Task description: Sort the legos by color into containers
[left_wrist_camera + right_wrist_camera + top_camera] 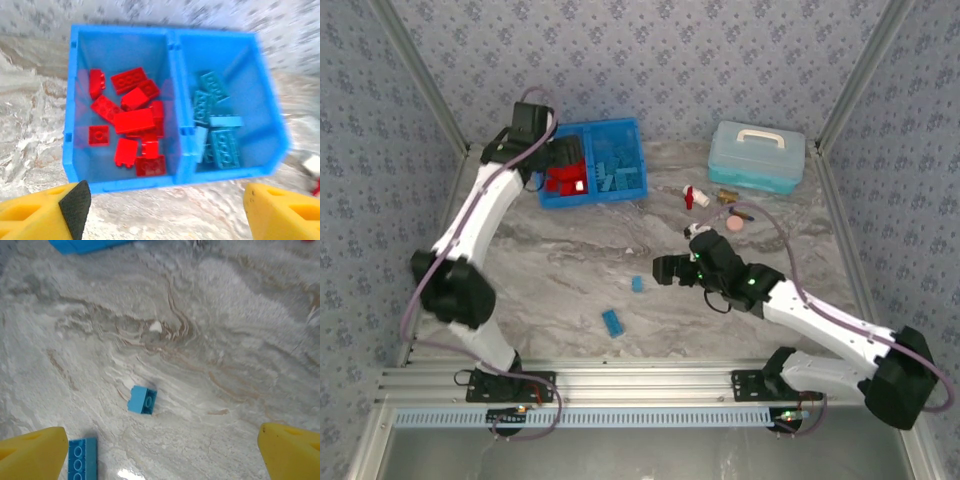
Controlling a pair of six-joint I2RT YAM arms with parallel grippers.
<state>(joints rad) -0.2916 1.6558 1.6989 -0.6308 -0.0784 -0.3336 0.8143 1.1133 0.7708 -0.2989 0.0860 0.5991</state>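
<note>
The bright blue bin [620, 130] stands at the back left of the table. Its left container [80, 60] holds several red legos [132, 120], and its right container [250, 75] holds several light blue legos [220, 145]. My left gripper [567, 170] hangs over the red side, open, with nothing between its yellow fingers [45, 215]. Two blue legos lie loose on the marble: a small one [142, 400] and a longer one [81, 460]. My right gripper [663, 270] hovers just right of the small one [637, 284], open and with nothing in it.
A pale teal lidded case [757, 155] sits at the back right. A red-and-white piece [697, 196] and a pink ball [734, 225] lie in front of it. The longer blue lego [612, 322] lies nearer the front edge. A corner of the bin [85, 245] shows in the right wrist view.
</note>
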